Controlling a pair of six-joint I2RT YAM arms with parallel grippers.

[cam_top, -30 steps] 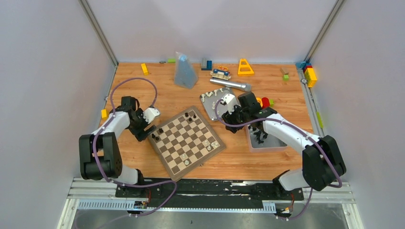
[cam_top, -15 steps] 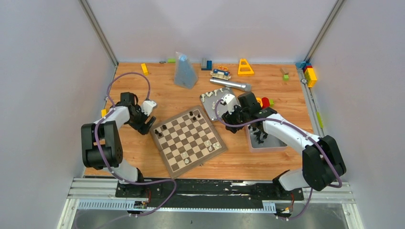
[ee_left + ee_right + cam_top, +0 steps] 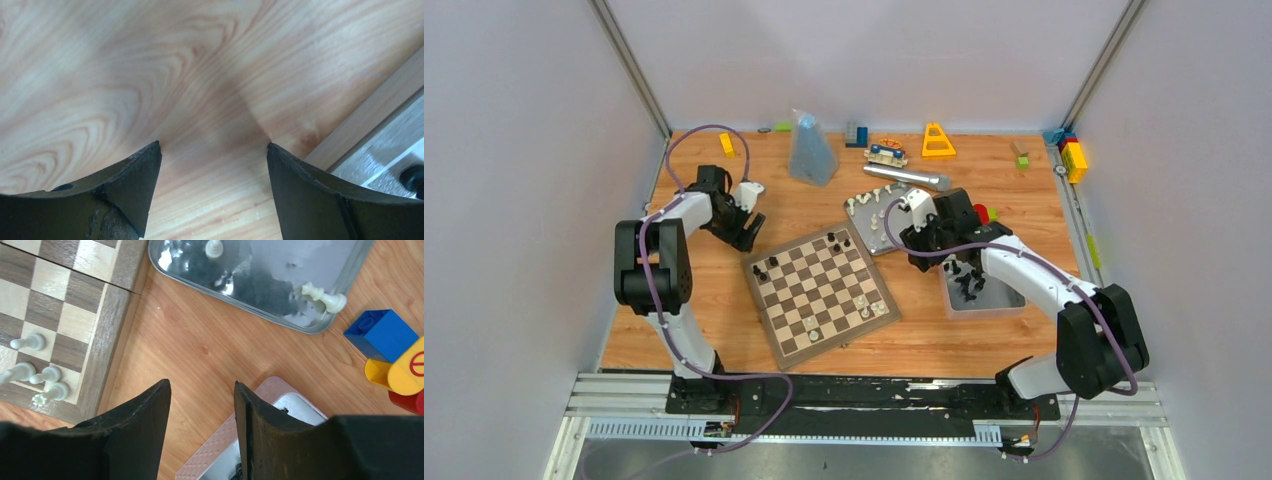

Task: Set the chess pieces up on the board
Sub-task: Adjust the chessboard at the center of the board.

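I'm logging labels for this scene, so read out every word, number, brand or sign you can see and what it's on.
No text here can be read.
The yellow block bears a red curved mark, cut by the picture's edge: unreadable.
The small white-and-blue toy far back: too small to tell.
The chessboard border shows no letters or numbers.

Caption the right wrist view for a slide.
Open right gripper above wood, between chessboard with white pieces and silver tray.

Checkered wooden board (image 3: 809, 288) lies rotated; black pieces (image 3: 835, 241) far edge, white pieces (image 3: 864, 304) near-right.
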